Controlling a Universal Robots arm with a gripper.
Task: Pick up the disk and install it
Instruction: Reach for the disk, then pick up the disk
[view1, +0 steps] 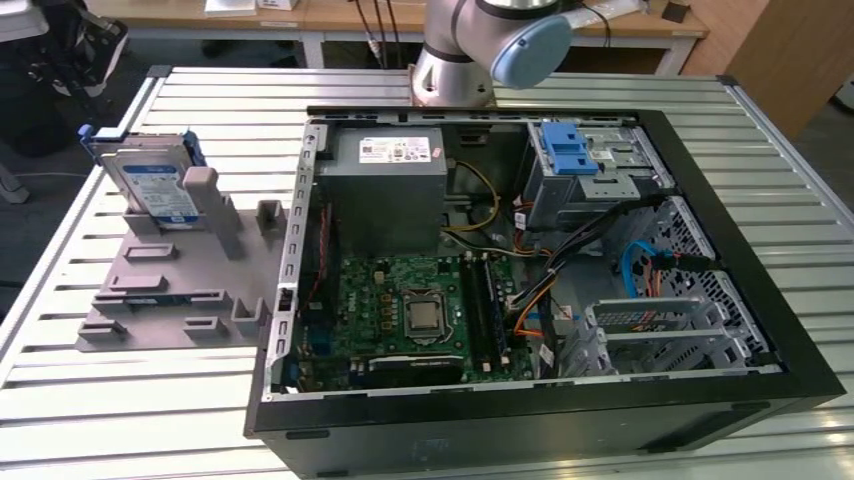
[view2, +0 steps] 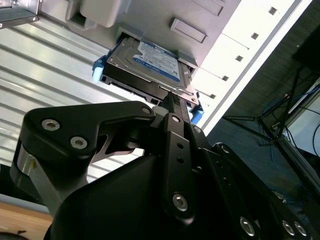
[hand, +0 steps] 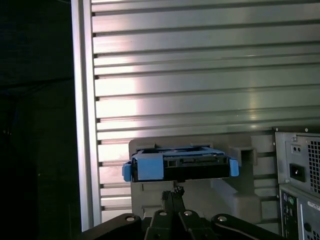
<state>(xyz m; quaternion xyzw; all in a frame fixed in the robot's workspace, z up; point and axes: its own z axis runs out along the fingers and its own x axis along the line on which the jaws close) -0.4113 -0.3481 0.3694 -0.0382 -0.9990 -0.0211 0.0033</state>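
The disk stands on its edge in a grey holder on the metal table. It is outside the open computer case, on the exterior view's left of it. In both wrist views the gripper is very near the disk's blue frame and points at its thin edge. Its two fingers are squeezed together and hold nothing. I cannot tell if the tip touches the disk. The robot arm rises behind the case.
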